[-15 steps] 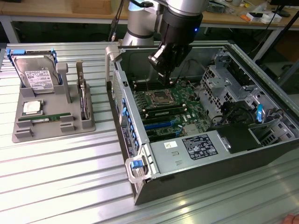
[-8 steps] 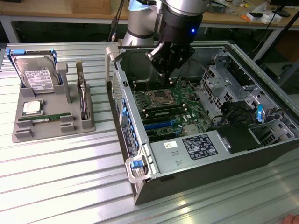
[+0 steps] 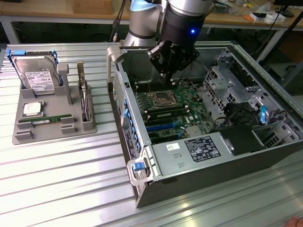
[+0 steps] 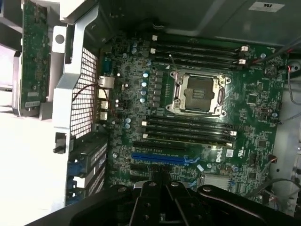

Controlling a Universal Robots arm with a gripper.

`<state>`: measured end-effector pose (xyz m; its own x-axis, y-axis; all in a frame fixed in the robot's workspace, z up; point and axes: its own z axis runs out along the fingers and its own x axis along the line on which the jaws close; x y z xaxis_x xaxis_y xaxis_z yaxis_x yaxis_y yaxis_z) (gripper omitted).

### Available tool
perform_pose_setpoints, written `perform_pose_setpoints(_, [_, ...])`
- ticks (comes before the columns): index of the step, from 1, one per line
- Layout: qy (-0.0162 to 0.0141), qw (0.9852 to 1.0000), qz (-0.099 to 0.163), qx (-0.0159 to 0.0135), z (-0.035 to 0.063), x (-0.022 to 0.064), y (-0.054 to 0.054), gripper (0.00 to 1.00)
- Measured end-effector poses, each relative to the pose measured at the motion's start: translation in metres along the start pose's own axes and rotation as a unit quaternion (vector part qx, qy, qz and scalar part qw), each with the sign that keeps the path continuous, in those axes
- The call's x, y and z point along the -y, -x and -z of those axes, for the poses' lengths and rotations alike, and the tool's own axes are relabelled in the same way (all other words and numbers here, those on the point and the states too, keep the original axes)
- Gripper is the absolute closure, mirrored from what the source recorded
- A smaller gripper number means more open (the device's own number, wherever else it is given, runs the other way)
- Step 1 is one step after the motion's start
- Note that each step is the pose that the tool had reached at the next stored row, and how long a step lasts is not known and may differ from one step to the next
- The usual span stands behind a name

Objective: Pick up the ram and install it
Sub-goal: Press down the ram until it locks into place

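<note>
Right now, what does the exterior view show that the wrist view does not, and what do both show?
Exterior view alone: the long green ram stick lying in the grey plastic parts tray, the silver hard drive and the square silver processor chip. Both: the long blue expansion slot, the green motherboard, its empty metal processor socket, and the shut, empty black gripper.

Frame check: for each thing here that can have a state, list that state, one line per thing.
gripper: shut, holding nothing, above the motherboard.
ram: lying flat in the grey tray, not picked up.
computer case: side open, motherboard exposed.
processor socket: empty.
processor chip: lying in the tray.
hard drive: leaning in the tray's back slot.
card with bracket: standing on edge in the tray.
</note>
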<state>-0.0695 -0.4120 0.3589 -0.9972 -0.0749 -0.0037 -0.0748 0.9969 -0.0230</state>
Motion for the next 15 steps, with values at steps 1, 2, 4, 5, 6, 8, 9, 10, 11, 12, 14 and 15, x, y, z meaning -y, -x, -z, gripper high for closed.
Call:
perform_pose_setpoints(1, [0.0000, 1.0000, -0.008, -0.0002, 0.0000, 0.0000, 0.000, 0.89])
perform_pose_setpoints(2, [-0.0001, 0.9999, -0.017, -0.0004, 0.0000, 0.0000, 0.000, 0.89])
perform_pose_setpoints(4, [-0.0001, 0.9997, -0.024, -0.0006, 0.0000, 0.0001, 0.000, 0.89])
perform_pose_setpoints(5, [-0.0001, 0.9997, -0.024, -0.0006, 0.0000, 0.0001, 0.000, 0.89])
perform_pose_setpoints(6, [-0.0001, 0.9997, -0.024, -0.0006, 0.0000, 0.0001, 0.000, 0.89])
perform_pose_setpoints(8, [-0.0001, 0.9997, -0.024, -0.0006, 0.0000, 0.0001, 0.000, 0.89])
perform_pose_setpoints(9, [-0.0001, 0.9997, -0.024, -0.0005, 0.0000, 0.0003, 0.002, 0.89])
perform_pose_setpoints(10, [-0.0001, 0.9997, -0.024, -0.0005, -0.0001, 0.0005, 0.006, 0.89])
perform_pose_setpoints(11, [-0.0001, 0.9997, -0.024, -0.0005, -0.0001, 0.0007, 0.008, 0.89])
perform_pose_setpoints(12, [-0.0001, 0.9997, -0.024, -0.0006, -0.0001, 0.0009, 0.011, 0.89])
perform_pose_setpoints(14, [-0.0001, 0.9997, -0.024, -0.0006, -0.0001, 0.0012, 0.016, 0.89])
perform_pose_setpoints(15, [-0.0001, 0.9997, -0.024, -0.0005, -0.0001, 0.0013, 0.019, 0.89])
